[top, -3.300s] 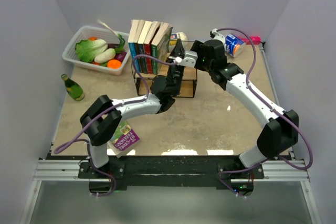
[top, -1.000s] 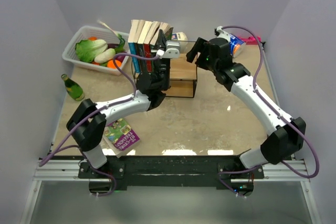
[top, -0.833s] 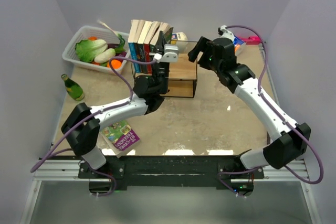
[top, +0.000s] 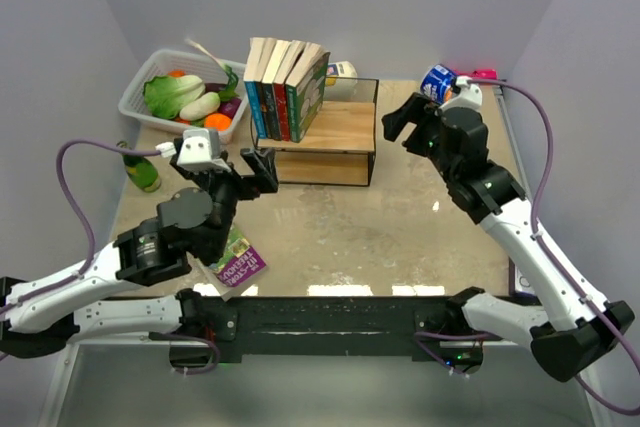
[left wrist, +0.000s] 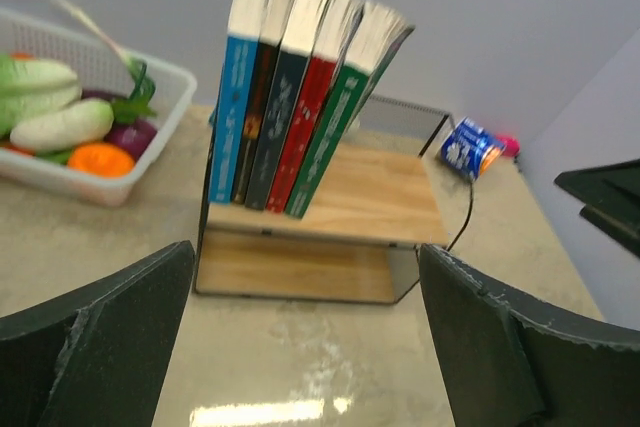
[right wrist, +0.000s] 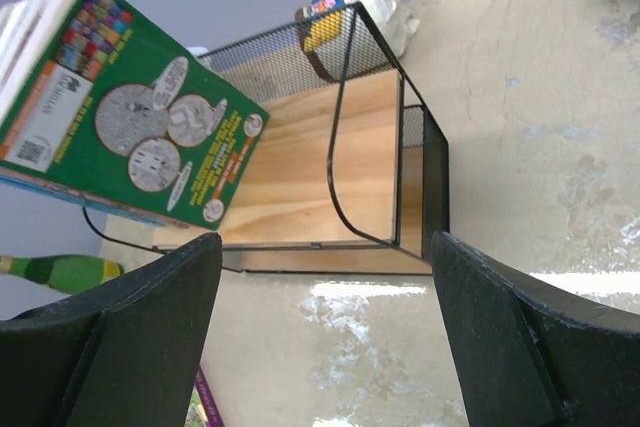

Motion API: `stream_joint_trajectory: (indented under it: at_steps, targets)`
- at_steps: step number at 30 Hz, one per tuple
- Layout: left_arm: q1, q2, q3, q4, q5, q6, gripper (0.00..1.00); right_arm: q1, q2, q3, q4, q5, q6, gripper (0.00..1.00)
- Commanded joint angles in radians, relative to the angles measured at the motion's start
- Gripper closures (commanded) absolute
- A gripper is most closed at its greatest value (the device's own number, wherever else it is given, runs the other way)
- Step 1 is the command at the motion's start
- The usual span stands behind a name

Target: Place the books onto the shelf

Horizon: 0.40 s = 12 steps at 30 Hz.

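Note:
Several books [top: 285, 82] stand leaning on the top board of the shelf [top: 345, 127], the green one at the right end. In the left wrist view these books [left wrist: 300, 107] sit at the left of the shelf [left wrist: 380, 202]. One purple-and-green book [top: 235, 259] lies flat on the table near the front left. My left gripper [top: 258, 169] hangs open and empty in front of the shelf's left end; its jaws [left wrist: 305, 277] stand wide apart. My right gripper [top: 408, 122] is open and empty just right of the shelf [right wrist: 320, 147], facing the green book [right wrist: 130, 137].
A white basket [top: 135, 97] of vegetables stands at the back left. A green bottle [top: 140, 169] lies near the left wall. A blue can [top: 437, 82] and a pink item [top: 482, 75] lie at the back right, and a white packet [top: 342, 70] lies behind the shelf.
My left gripper has opened and drawn back toward the front left. My right arm has backed off to the right.

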Motion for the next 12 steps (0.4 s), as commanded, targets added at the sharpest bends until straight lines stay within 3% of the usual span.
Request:
stream_joint_trajectory:
  at_steps: [1, 7, 12]
  targets:
    - [0.011, -0.061, -0.076, -0.529, 0.017, -0.556, 0.00, 0.002, -0.039, -0.069, 0.076, 0.005, -0.010, 0.11]
    - [0.011, -0.149, -0.265, -0.484, 0.154, -0.649, 0.00, 0.003, -0.094, -0.183, 0.110, 0.038, -0.041, 0.11]
    - [0.012, -0.062, -0.241, -0.534, 0.133, -0.754, 0.00, 0.003, -0.090, -0.191, 0.079, 0.051, -0.045, 0.11]
